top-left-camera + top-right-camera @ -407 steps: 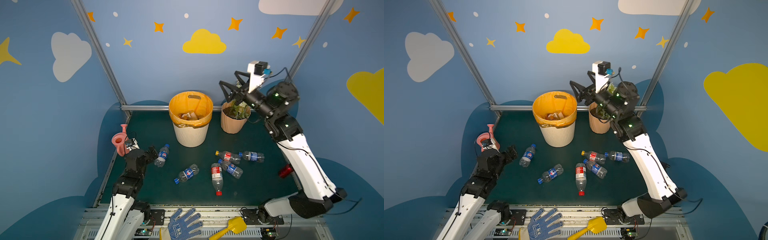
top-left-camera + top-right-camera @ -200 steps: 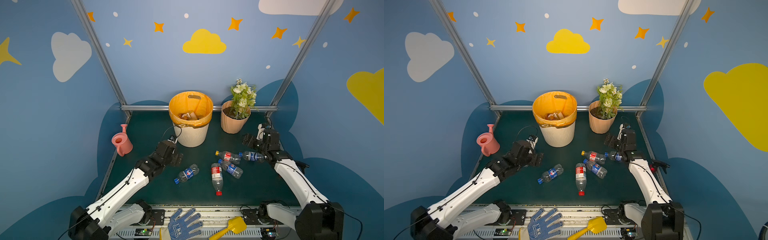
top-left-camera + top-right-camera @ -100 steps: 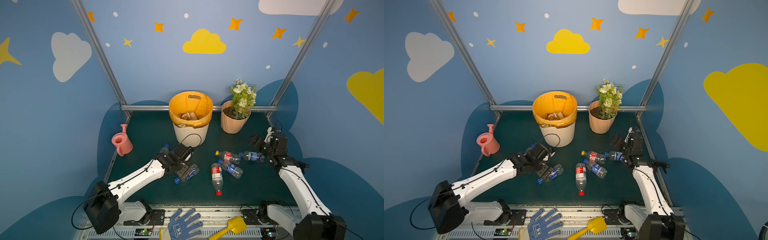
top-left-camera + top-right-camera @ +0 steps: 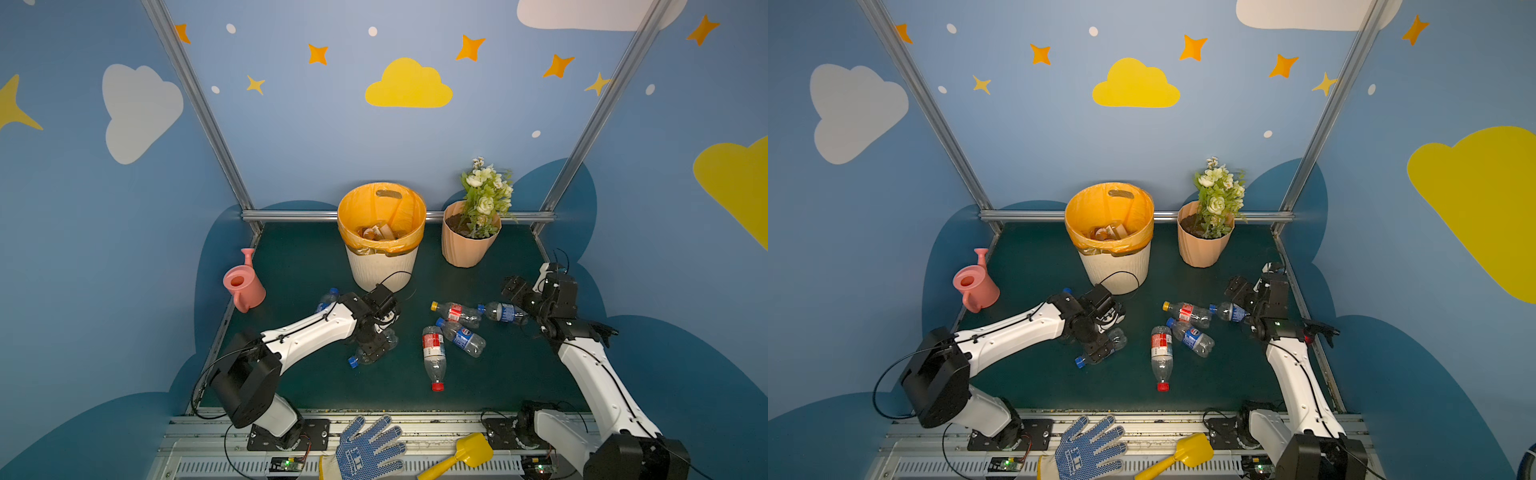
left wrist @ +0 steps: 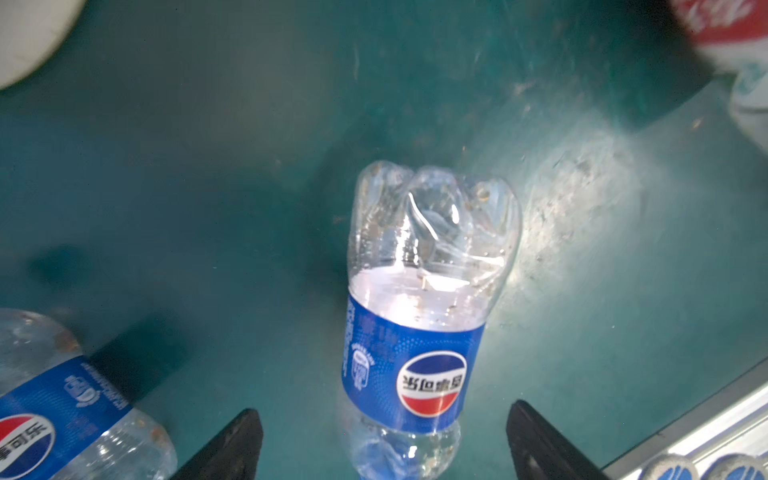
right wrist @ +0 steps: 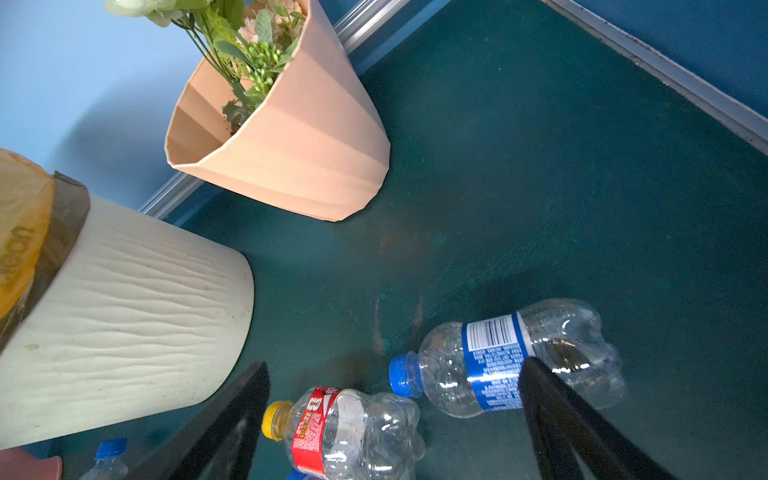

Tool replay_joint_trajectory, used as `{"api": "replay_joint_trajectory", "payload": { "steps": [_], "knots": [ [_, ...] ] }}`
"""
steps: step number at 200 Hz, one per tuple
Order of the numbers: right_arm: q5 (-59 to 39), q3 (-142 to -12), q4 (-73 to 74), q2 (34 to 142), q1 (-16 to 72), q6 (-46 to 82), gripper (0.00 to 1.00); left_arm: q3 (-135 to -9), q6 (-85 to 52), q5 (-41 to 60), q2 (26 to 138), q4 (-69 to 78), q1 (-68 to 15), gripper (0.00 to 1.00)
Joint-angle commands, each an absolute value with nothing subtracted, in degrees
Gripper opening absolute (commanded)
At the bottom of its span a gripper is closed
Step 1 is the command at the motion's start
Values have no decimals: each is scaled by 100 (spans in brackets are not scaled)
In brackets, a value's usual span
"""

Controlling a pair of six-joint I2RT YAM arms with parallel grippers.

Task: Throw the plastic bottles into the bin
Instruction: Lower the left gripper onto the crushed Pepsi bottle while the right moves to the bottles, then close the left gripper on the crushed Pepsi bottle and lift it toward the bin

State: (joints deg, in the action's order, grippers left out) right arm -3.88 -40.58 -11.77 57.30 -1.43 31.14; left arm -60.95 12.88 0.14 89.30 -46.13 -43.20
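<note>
Seen from my remote station: the green table (image 4: 299,266) carries the bin (image 4: 381,268) at its back centre, orange liner folded over the rim and litter inside. A peach flowerpot (image 4: 467,249) stands just right of it, and a pink watering can (image 4: 245,286) sits at the table's left edge.

My left claw (image 5: 382,409) is down at the table in front of the bin. Its jaws are spread either side of a Pepsi bottle (image 5: 415,332) that lies flat, and both fingers are clear of the plastic. My right claw (image 6: 394,362), jaws wide and gripping nothing, hangs low over a blue-labelled bottle (image 6: 511,357) near the right side.

A yellow-capped bottle (image 4: 455,311) lies just beside that one. Nearer the front, close together, lie a blue-and-red-labelled bottle (image 4: 463,337) and a red-capped bottle (image 4: 433,353). A half-hidden bottle (image 4: 328,297) with a blue cap shows behind my left arm.
</note>
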Motion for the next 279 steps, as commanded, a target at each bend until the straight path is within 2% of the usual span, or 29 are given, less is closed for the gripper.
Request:
{"api": "replay_joint_trajectory", "payload": {
  "steps": [1, 49, 84, 128, 170, 222, 279],
  "knots": [
    [-412, -3951, -1077, 5599, -215, 3200, 93, -6285, 1557, 213, 9131, -4799, -4336, 90],
    [-464, -3876, -1070, 5507, -326, 3243, 93, -6560, 1711, 256, 9825, -4891, -4372, 78],
    [-396, -3649, -961, 5322, -394, 3296, 93, -6593, 1740, 185, 10147, -4825, -4401, 73],
    [-404, -3562, -976, 5280, -483, 3356, 93, -6688, 1721, 44, 10226, -4731, -4447, 50],
    [-509, -3548, -881, 5347, -502, 3425, 93, -6614, 1583, 27, 9713, -4482, -4459, 46],
    [-612, -3577, -813, 5464, -514, 3541, 93, -6439, 1299, -288, 8336, -3841, -4390, 47],
    [-1697, -3615, -237, 5801, -506, 3467, 93, -6225, 1143, -1057, 6628, -2567, -4368, 49]
  ]
}}
